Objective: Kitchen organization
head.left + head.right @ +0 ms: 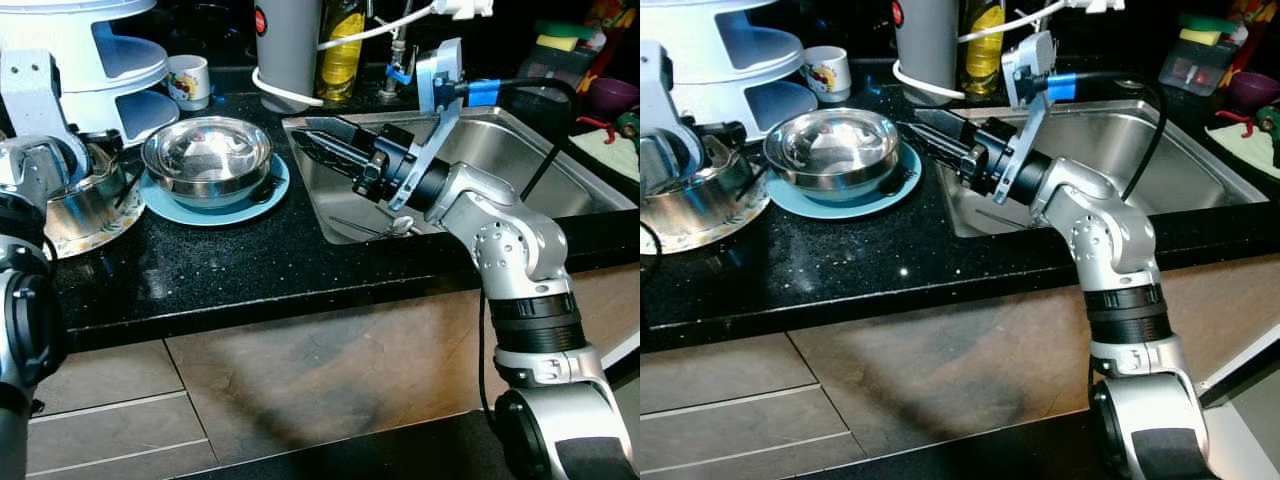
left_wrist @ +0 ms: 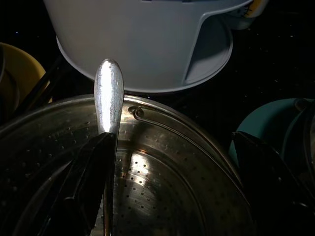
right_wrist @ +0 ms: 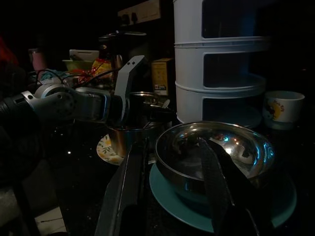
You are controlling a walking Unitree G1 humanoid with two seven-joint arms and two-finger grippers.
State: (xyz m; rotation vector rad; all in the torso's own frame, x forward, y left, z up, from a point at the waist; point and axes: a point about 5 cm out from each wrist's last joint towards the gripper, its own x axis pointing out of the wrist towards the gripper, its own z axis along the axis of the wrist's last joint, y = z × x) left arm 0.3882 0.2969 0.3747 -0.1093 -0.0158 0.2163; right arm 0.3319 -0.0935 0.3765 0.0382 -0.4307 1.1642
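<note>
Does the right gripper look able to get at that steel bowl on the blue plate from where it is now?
Probably yes. The right gripper hangs open just beside the steel bowl on the blue plate, pointing at it, nothing between.

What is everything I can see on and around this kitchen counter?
Steel bowl: one, silver, on the teal plate.
Teal plate: one, on the counter beside the sink.
Perforated steel pot: one, silver, on a patterned plate at counter's left.
Spoon handle: one, silver, over the pot's rim.
White tiered rack: one, behind the pot.
Cup: one, white with a picture, beside the rack.
Sink: one, steel.
Yellow bottle: one, behind the sink.
Left tool: black, open, over the pot.
Right tool: black, open, at the sink's edge, pointing toward the bowl.
</note>
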